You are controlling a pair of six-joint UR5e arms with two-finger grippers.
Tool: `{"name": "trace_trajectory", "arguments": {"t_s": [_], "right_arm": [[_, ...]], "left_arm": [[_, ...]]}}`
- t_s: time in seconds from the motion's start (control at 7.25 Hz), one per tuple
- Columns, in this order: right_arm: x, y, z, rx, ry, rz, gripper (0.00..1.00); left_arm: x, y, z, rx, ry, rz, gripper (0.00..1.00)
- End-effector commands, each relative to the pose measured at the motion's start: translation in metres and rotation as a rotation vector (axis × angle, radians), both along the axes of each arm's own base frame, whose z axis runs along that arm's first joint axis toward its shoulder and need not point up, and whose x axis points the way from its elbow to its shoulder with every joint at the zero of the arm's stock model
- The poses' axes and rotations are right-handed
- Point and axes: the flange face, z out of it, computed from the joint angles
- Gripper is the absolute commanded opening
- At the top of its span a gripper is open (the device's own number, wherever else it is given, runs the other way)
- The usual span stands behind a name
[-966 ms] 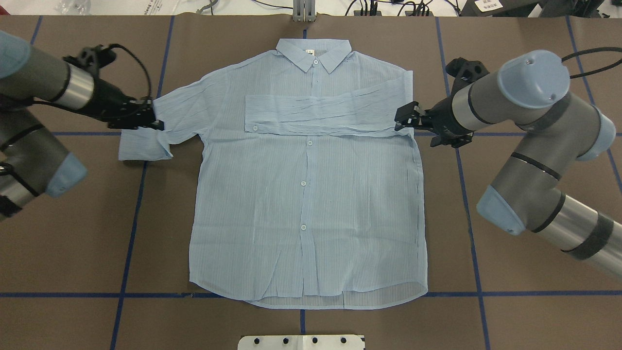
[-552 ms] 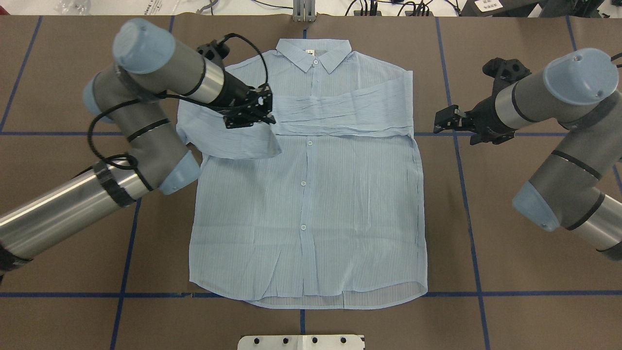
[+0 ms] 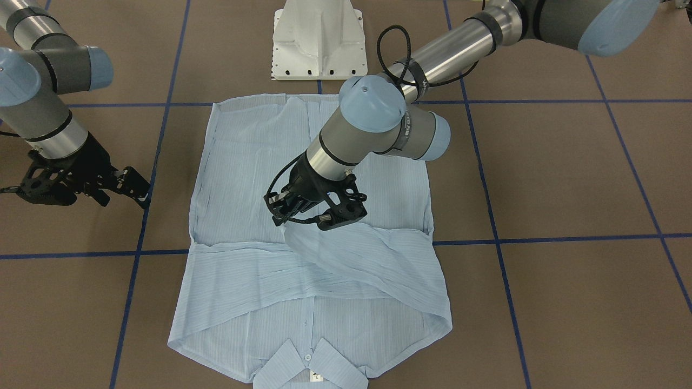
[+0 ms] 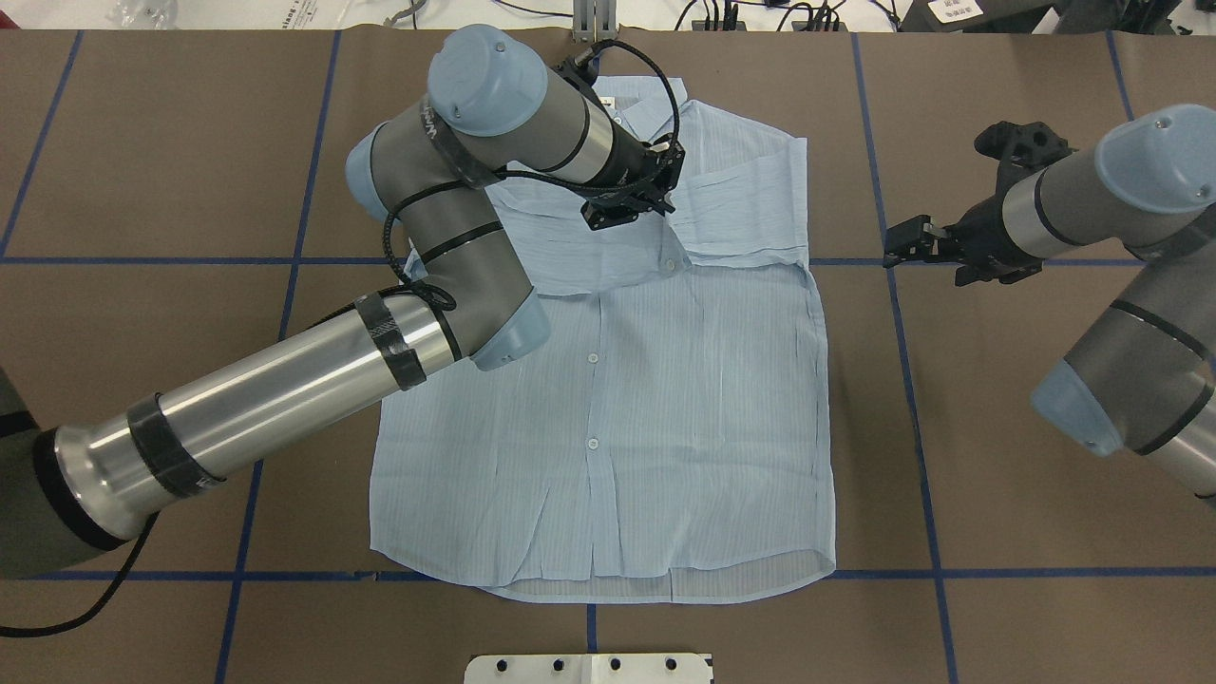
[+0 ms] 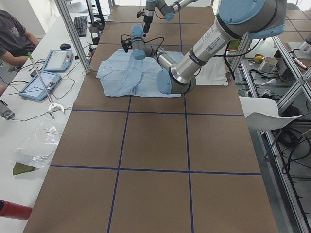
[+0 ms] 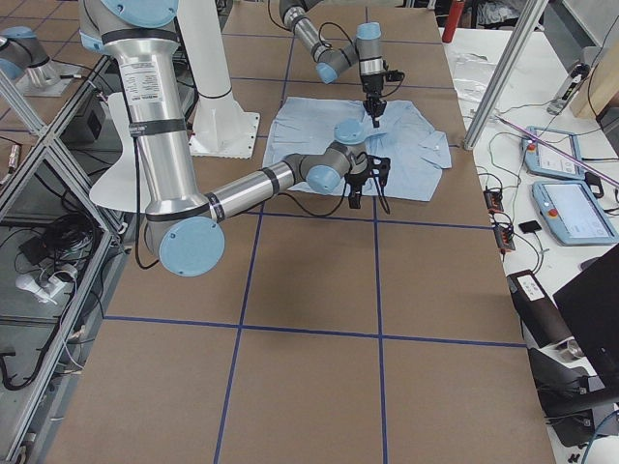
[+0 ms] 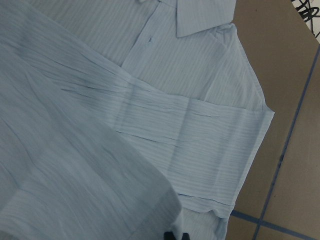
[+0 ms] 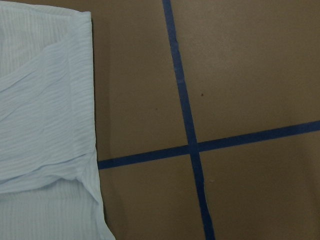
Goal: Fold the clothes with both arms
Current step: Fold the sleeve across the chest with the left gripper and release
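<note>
We see the pale-blue shirt (image 4: pixel 608 408) lying flat and face up in the middle of the brown tabletop (image 4: pixel 1026 532). Its hem (image 4: pixel 655 581) is toward the robot and its collar (image 3: pixel 311 366) is at the far edge, with the small neck label (image 3: pixel 317 376) showing inside it.

The sleeve on the robot's right side (image 4: pixel 746 214) lies folded flat across the chest, its fold line at the shirt's right edge.

The left arm (image 4: pixel 285 389) reaches across the shirt's upper half. The left gripper (image 4: pixel 613 217) hangs over the chest, just below the collar, with its fingers clamped on the end of the other sleeve (image 3: pixel 373 259). That sleeve is lifted off the body and sweeps in a loose diagonal from the fingers back to its shoulder. It crosses over the sleeve already laid down. In the left wrist view we see the raised cloth close to the lens, and two dark fingertips (image 7: pixel 175 235) pressed together at the bottom edge.

The right gripper (image 4: pixel 898 247) is off the cloth, over bare tabletop near the shirt's right edge, level with the folded sleeve. Its fingers stand apart and carry nothing. The right wrist view shows only the shirt's edge and crossing blue tape lines (image 8: pixel 192 147).

The white pedestal base (image 3: pixel 318 38) stands just behind the hem.
</note>
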Motion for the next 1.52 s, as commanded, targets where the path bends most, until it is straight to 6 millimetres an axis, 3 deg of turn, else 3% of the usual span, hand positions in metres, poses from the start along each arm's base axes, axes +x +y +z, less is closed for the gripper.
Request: {"name": "trace_trajectory", "arguments": {"t_s": [0.0, 0.14, 0.28, 0.41, 0.55, 0.69, 0.83, 0.97, 1.1, 1.24, 1.38], "right_arm": [[0.000, 0.000, 0.002, -0.001, 0.005, 0.000, 0.99], [0.001, 0.001, 0.005, 0.000, 0.007, -0.002, 0.99], [0.003, 0.004, 0.012, -0.009, 0.014, -0.004, 0.99], [0.008, 0.009, 0.016, -0.013, 0.017, -0.004, 0.99], [0.015, 0.020, 0.016, -0.008, 0.012, -0.005, 1.00], [0.023, 0.033, 0.019, -0.016, 0.009, -0.009, 1.00], [0.021, 0.051, 0.000, -0.007, -0.021, -0.028, 1.00], [0.011, 0.086, -0.001, -0.055, -0.030, -0.037, 1.00], [-0.012, 0.111, -0.012, -0.170, -0.067, 0.005, 1.00], [-0.049, 0.147, -0.031, -0.210, -0.080, 0.059, 0.99], [-0.084, 0.185, -0.044, -0.218, -0.087, 0.118, 0.99]], "left_arm": [[0.019, 0.001, -0.014, 0.008, -0.004, -0.032, 0.00], [0.024, -0.003, -0.025, 0.007, 0.003, -0.035, 0.05], [0.032, -0.005, -0.026, -0.010, 0.019, -0.037, 0.19], [0.032, -0.005, -0.028, -0.003, 0.028, -0.040, 0.70], [0.032, -0.005, -0.033, 0.002, 0.032, -0.047, 0.88], [0.028, -0.002, -0.041, 0.010, 0.046, -0.045, 0.91], [0.019, 0.006, -0.051, 0.022, 0.068, -0.039, 0.91], [0.006, 0.019, -0.037, 0.031, 0.081, -0.032, 0.91], [-0.022, 0.042, -0.003, 0.037, 0.099, 0.003, 0.91], [-0.058, 0.070, 0.033, 0.052, 0.115, 0.017, 0.91], [-0.088, 0.089, 0.052, 0.069, 0.128, 0.014, 0.90]]}}
